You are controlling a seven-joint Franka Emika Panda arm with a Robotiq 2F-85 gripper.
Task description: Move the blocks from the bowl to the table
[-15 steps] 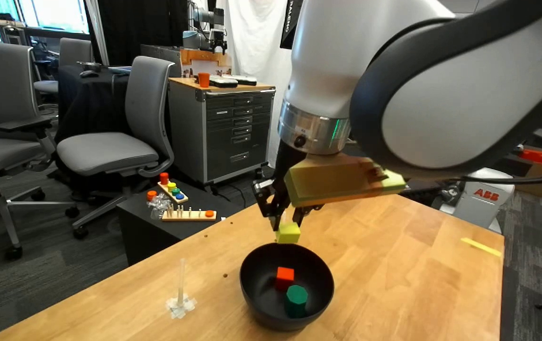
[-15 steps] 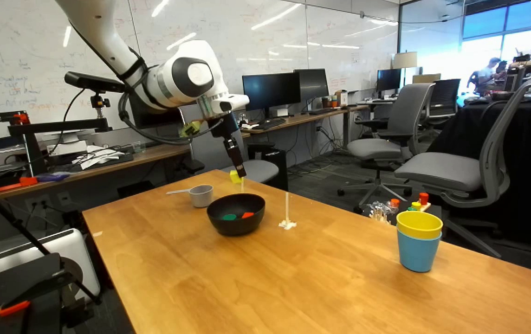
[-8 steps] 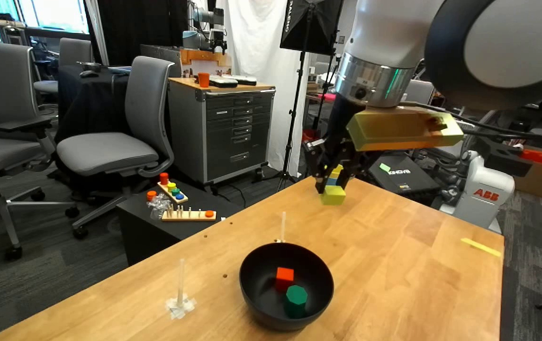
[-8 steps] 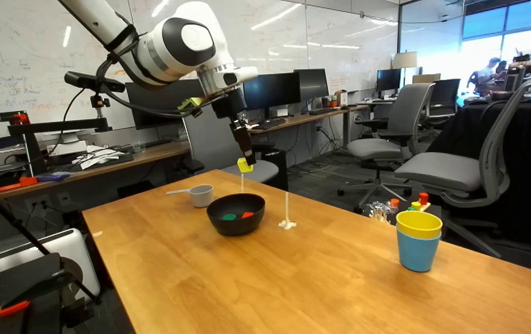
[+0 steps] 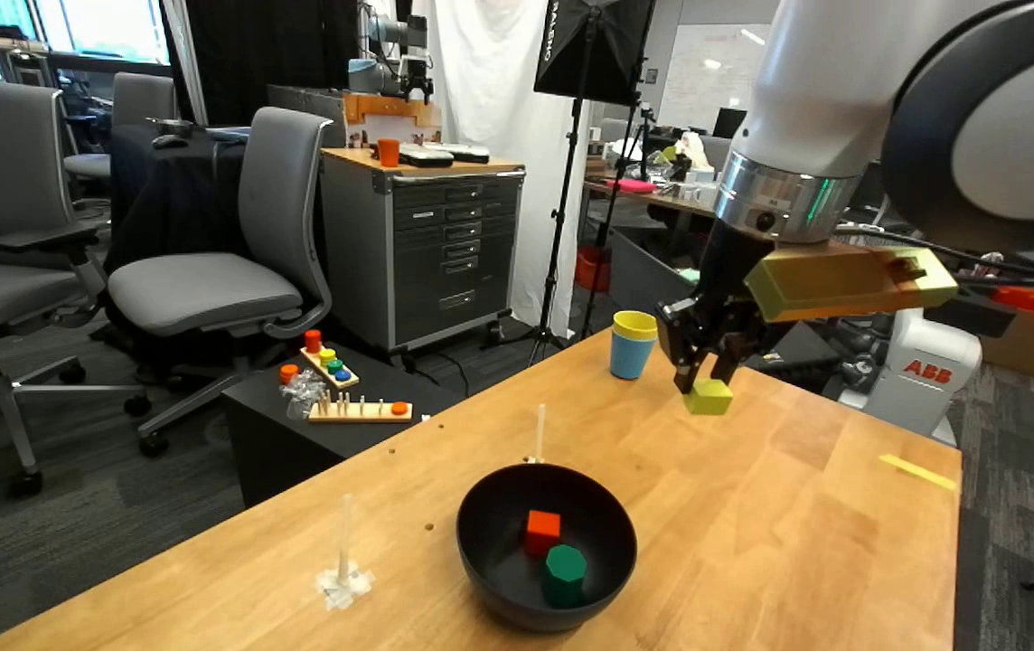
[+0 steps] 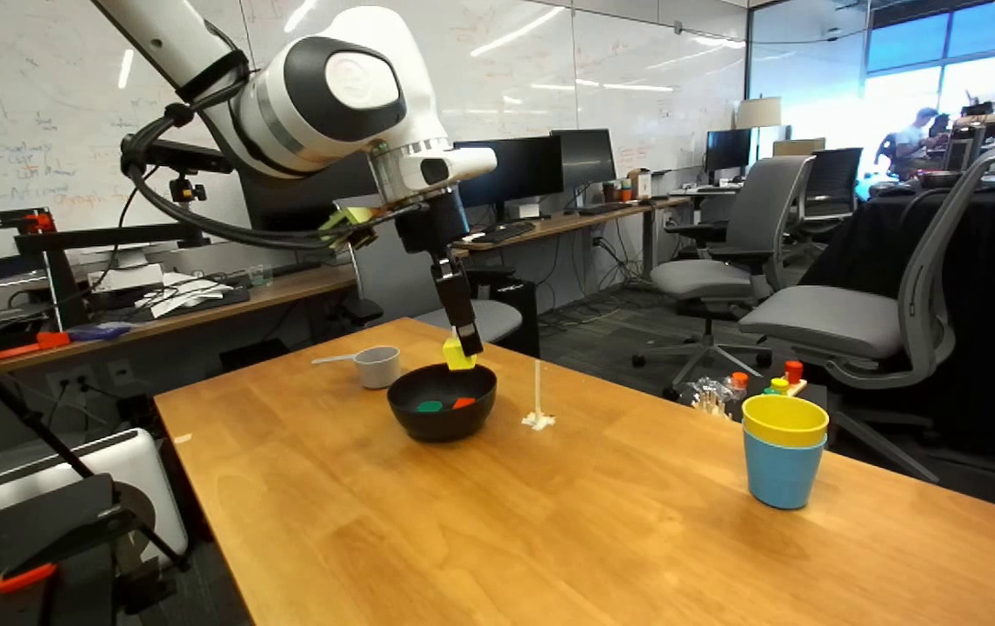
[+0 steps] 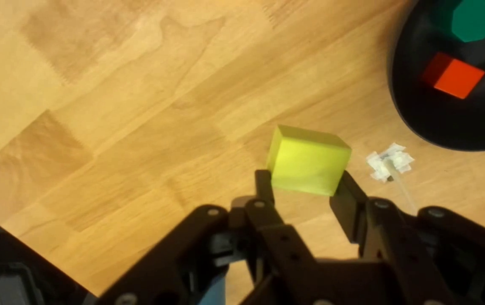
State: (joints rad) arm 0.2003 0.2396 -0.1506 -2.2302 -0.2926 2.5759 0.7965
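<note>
My gripper (image 5: 705,372) is shut on the yellow block (image 5: 709,399), holding it between the fingertips above the table (image 5: 797,561), away from the bowl. The wrist view shows the yellow block (image 7: 310,164) pinched at the tips of the gripper (image 7: 304,182), with bare wood below it. The black bowl (image 5: 494,533) stands on the table. The red block (image 5: 543,532) and the green block (image 5: 564,575) lie in the bowl. In an exterior view the yellow block (image 6: 459,355) overlaps the rim of the bowl (image 6: 441,426) in the picture. Its exact height is hard to tell.
A yellow-and-blue cup (image 5: 632,347) stands near the table edge beyond the gripper. Two thin upright sticks (image 5: 345,542) (image 5: 540,432) are fixed to the table near the bowl. A grey measuring cup (image 6: 377,367) shows beside the bowl in an exterior view.
My gripper has carried the yellow block away from beside the bowl across the table, then lowered it over the last half second. The bowl and the red and green blocks have not moved.
</note>
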